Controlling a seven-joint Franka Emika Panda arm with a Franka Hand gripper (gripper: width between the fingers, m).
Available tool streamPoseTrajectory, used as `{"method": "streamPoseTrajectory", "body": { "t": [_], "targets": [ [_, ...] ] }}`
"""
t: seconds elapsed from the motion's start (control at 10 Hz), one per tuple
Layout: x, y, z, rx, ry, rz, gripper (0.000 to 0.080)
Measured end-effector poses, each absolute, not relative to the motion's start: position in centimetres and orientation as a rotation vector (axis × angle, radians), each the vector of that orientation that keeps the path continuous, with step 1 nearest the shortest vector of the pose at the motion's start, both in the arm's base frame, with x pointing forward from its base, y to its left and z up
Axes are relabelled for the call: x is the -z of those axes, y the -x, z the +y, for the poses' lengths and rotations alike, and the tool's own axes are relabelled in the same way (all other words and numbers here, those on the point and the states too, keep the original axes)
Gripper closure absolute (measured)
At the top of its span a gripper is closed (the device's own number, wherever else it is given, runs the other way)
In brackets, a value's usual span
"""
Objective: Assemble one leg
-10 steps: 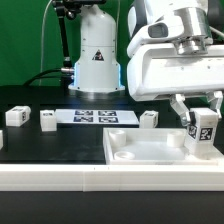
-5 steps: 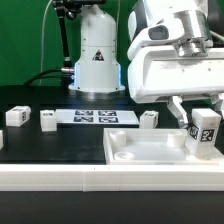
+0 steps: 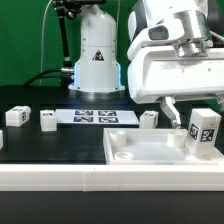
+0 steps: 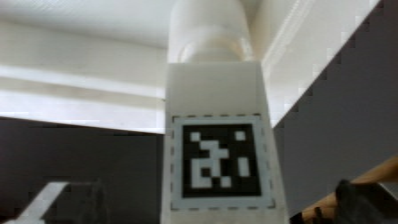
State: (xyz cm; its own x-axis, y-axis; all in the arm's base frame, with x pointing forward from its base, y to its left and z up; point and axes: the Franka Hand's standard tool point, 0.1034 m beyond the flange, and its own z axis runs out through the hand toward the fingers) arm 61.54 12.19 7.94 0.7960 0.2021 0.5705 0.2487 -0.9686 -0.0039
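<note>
The leg is seen at the right edge of the exterior view's frame, stood upright with a slight tilt on the near right corner of the tabletop, its black-and-white tag turned toward the camera; whether it is seated in a corner socket cannot be told. The gripper is held spread around the upper part of the leg, and a clear gap is shown between the leg and the finger on the exterior view's left. In the wrist view the tagged face of the leg is framed between the two fingers, neither of which is pressed against it. Four more pieces are laid out apart on the black desk across the middle of the frame, with the marker board placed between two of them, in front of the robot base
</note>
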Motion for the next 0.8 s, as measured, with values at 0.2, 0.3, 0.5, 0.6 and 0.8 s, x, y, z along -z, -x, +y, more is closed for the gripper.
{"method": "streamPoseTrajectory", "body": {
  "t": [0.2,0.3,0.5,0.6,0.8],
  "targets": [
    [-8.0,-61.5,12.2,0.907,2.904,-0.375,0.0151],
    [-8.3,-61.6,12.2,0.907,2.905,-0.396,0.0151],
    [-9.7,-61.8,13.0,0.926,2.894,-0.413,0.0151],
    [-9.9,-61.8,13.5,0.897,2.899,-0.424,0.0151],
    [-10.4,-62.6,14.5,0.866,2.899,-0.468,0.0151]
  ]
}}
